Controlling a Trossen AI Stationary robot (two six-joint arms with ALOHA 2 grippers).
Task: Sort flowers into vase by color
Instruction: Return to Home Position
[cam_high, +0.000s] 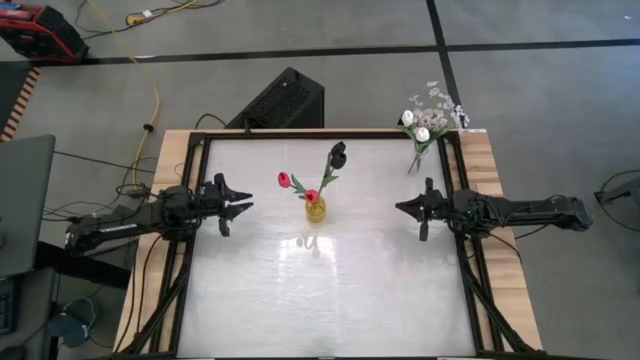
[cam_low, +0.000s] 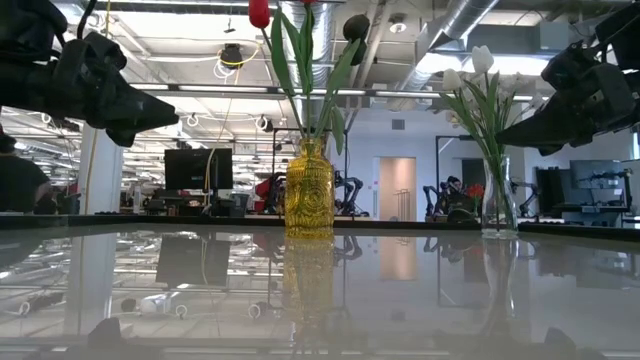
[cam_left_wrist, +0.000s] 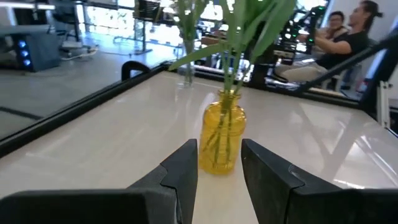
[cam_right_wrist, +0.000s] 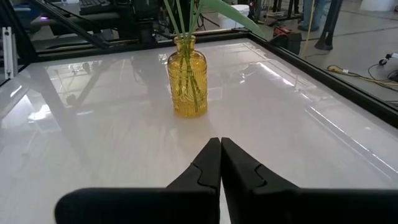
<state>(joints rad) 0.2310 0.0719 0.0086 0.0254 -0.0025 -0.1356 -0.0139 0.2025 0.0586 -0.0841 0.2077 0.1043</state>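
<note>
White table (cam_high: 330, 300). Black box (cam_high: 285, 100) — on floor beyond it. Yellow cable (cam_high: 155, 97), red case (cam_high: 40, 32) — on left gripper's (cam_high: 240, 207) side.

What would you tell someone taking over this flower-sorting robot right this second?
Left gripper: open, empty, over the left side of the table, facing the yellow vase.
Right gripper: shut, empty, over the right side.
Yellow vase, table centre: holds the red flowers and the dark bloom.
Transparent vase, far right corner: holds the white tulips and the sprays of tiny white blossoms.
Done: every flower in view stands in a vase.
Left: seemingly no sorting; the arms probably just need parking.
</note>
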